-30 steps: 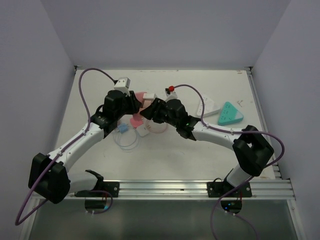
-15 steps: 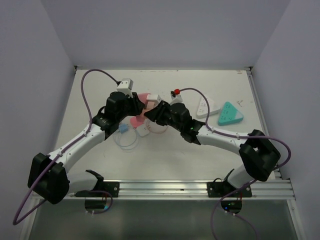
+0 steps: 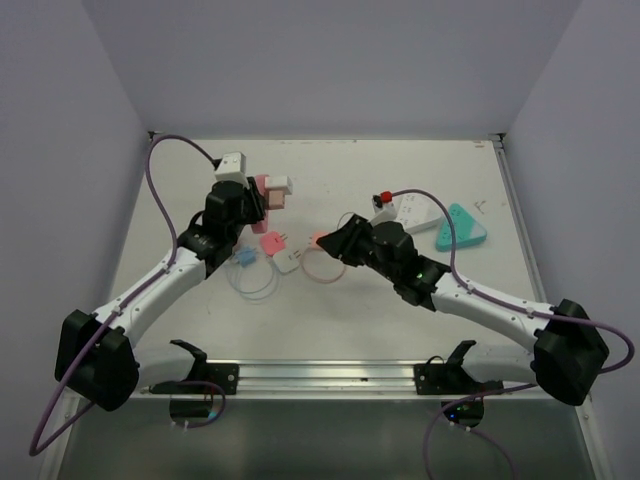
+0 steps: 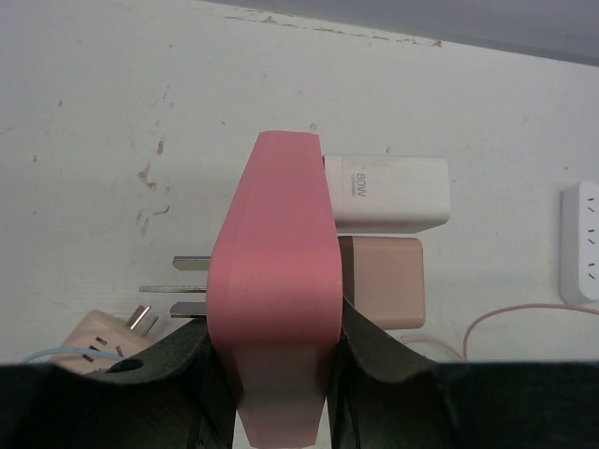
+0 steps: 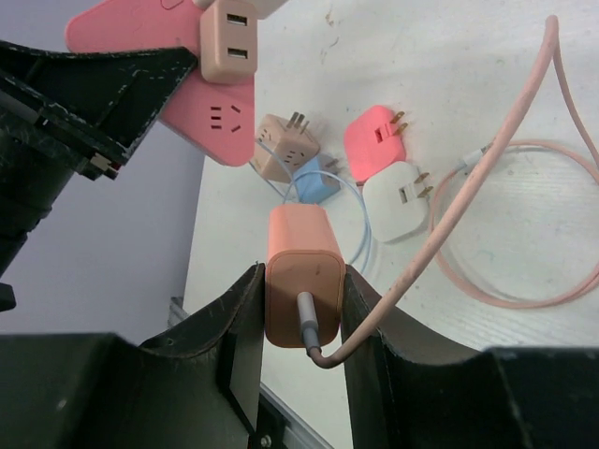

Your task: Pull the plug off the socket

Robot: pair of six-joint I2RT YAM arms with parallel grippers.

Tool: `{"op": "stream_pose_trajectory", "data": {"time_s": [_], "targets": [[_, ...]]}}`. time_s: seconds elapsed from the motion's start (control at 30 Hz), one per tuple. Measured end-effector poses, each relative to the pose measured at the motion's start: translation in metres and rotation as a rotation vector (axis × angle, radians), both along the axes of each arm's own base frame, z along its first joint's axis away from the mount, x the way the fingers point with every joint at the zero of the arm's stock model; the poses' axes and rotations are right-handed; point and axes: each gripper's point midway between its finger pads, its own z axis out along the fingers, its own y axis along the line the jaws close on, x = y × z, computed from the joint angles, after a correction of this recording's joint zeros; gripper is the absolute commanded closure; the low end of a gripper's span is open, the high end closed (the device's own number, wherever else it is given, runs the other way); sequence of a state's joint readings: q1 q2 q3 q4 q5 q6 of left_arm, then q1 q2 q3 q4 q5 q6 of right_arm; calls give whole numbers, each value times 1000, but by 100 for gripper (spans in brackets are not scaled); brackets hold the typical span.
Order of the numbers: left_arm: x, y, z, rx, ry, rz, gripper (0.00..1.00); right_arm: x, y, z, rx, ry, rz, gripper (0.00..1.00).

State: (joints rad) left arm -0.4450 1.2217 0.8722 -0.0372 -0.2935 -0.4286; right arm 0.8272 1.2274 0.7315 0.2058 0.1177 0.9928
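Risk at the plug: the right gripper (image 5: 302,281) is clamping the plug (image 5: 301,253) only by its two flat sides, so a tug from the trailing cable (image 5: 426,253) could be twisting it loose.
Risk on the table: the cable is looping just beside the loose adapters (image 5: 374,142), so any further pull may be dragging them along.
Risk at the socket: the left gripper (image 4: 278,374) is squeezing the socket (image 4: 276,281) at its narrow end. The white charger (image 4: 388,192) and beige charger (image 4: 382,281) are weighing on the far end and could be tipping it.
Plug position: it is sitting between the right fingers, free of the socket and well apart from it.
Socket position: it is hanging raised, farther back and to the left.
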Motion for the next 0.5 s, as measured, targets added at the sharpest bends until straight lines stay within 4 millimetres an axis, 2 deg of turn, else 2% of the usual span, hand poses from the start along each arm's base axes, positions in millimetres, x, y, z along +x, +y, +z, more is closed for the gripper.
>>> {"op": "stream_pose_trajectory", "data": {"time_s": [0.1, 0.2, 0.43, 0.5], "targets": [[0, 2, 0, 8, 0, 8, 100, -3, -6, -7, -23, 12, -3, 100], [0, 0, 0, 6, 0, 2, 100, -6, -12, -26, -53, 41, -6, 100], [-2, -9, 0, -7, 3, -50, 100, -12, -19, -102, -171, 197, 25, 100], [-3, -13, 1, -11, -2, -78, 100, -15, -18, -117, -187, 235, 52, 99]]}}
